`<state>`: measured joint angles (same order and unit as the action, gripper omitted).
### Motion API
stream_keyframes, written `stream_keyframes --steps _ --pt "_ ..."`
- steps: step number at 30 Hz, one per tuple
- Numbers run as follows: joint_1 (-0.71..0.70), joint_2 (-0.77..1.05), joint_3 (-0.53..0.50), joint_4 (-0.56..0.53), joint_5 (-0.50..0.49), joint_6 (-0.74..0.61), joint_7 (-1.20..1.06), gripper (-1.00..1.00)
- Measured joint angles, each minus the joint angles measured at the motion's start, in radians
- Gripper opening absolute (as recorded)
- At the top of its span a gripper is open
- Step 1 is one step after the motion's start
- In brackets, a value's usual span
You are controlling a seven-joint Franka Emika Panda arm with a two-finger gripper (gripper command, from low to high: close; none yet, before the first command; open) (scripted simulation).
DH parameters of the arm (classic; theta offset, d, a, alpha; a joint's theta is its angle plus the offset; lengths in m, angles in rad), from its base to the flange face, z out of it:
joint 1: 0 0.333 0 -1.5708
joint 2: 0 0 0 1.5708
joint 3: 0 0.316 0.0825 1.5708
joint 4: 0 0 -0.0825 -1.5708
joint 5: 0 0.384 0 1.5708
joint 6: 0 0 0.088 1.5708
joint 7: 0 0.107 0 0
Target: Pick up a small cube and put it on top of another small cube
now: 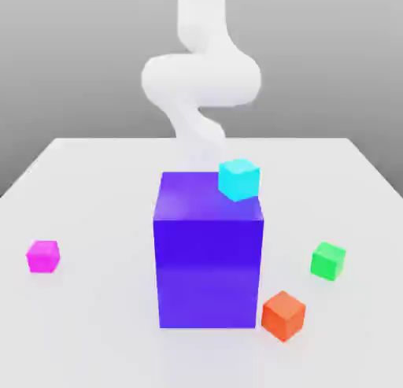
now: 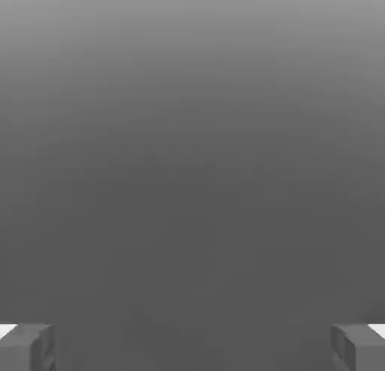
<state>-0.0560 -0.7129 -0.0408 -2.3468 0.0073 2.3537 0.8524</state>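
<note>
From where I sit, the white table (image 1: pixel 94 315) gives me wide bare stretches along both sides and across the front. The pink cube (image 1: pixel 43 256) sits alone toward the exterior view's left, near that edge of the table, with nothing beside it. The green cube (image 1: pixel 328 260) sits on the exterior view's right, well apart from the pink one, with the tall purple block (image 1: pixel 208 260) standing between them. An orange cube (image 1: pixel 283 315) lies just beside the block's front right corner and near the green cube, so that side is tighter. A cyan cube (image 1: pixel 238 179) rests tilted on the block's top, at its far right corner and overhanging the edge a little.

The arm (image 1: pixel 201 79) rises pale behind the block; its lower part is hidden by the block and the cyan cube, its top is cut off by the frame, and it is washed out against the grey backdrop.

In the hand view the gripper (image 2: pixel 192 347) stands spread wide, one grey fingertip (image 2: pixel 26 347) at each lower corner, both cut off by the frame, with nothing between them but plain grey
</note>
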Motion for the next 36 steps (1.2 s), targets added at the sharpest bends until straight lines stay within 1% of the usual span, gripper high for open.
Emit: stream_keyframes --steps 15,17,18,21,22,24,28,29,34,35,36 --pt "-0.344 0.553 -0.27 -0.289 0.058 0.338 0.321 0.0" --pt "-0.386 0.626 -0.31 -0.327 0.071 0.382 0.359 0.0" --pt "-0.429 0.663 -0.331 -0.346 0.078 0.404 0.378 0.0" --pt "-0.492 0.773 -0.369 -0.398 0.11 0.47 0.423 0.0" --pt "-0.504 0.809 -0.36 -0.402 0.14 0.494 0.411 0.0" --pt "-0.544 0.879 -0.309 -0.394 0.216 0.543 0.361 0.0" --pt "-0.682 1.013 -0.141 -0.364 0.351 0.645 0.261 0.0" --pt "-0.707 1.035 -0.112 -0.359 0.368 0.662 0.247 -1.0" --pt "-0.707 1.035 -0.112 -0.358 0.366 0.663 0.25 -1.0" --pt "-0.719 1.046 -0.098 -0.356 0.375 0.672 0.243 -1.0" --pt "-0.708 1.035 -0.111 -0.359 0.366 0.663 0.25 -1.0"
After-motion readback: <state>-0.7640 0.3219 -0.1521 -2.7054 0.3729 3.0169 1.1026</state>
